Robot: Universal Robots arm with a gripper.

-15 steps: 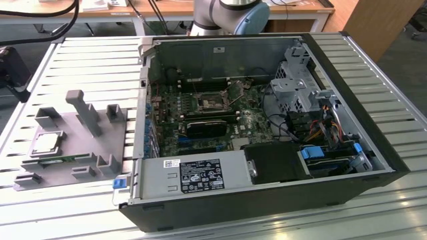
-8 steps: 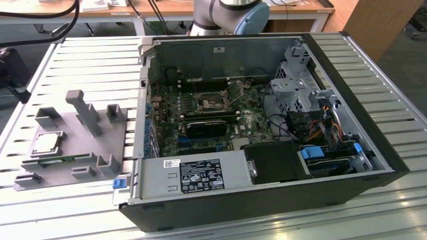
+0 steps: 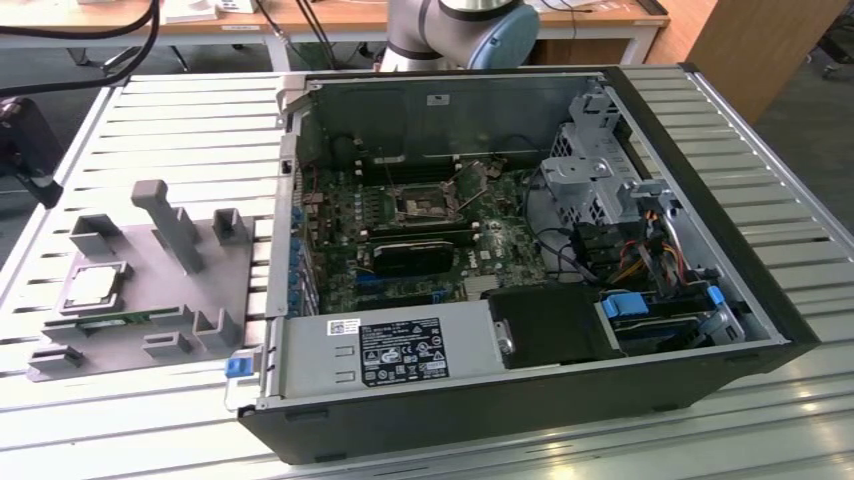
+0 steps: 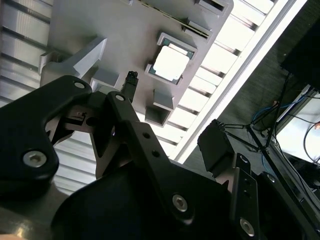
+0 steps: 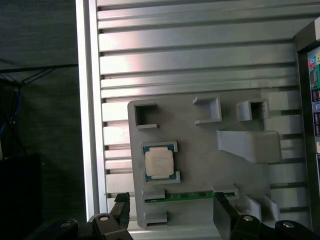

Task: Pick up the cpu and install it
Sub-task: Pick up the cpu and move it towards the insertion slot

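There is one cpu [image 3: 94,287], one green memory stick [image 3: 127,320] and one grey fixture plate [image 3: 200,290]. All sit on the slatted table [image 3: 160,120] at the exterior view's left. One open computer case [image 3: 721,250] lies beside the plate, at the exterior view's right, with its motherboard [image 3: 400,230] facing up.

The cpu lies flat in a framed pocket of the plate, shiny metal top up. It is square, so it has no long axis, and its edges run parallel to the pocket's walls. The memory stick lies just beside that pocket, on the nearer side, on edge in its slot.

The arm's base [image 3: 461,25] stands behind the far side of the case. In the first wrist view the gripper [image 5: 172,212] hangs above the plate, pointing down. Its jaws are wide apart and hold nothing, and the cpu lies untouched, apart from the fingertips [image 5: 122,207].
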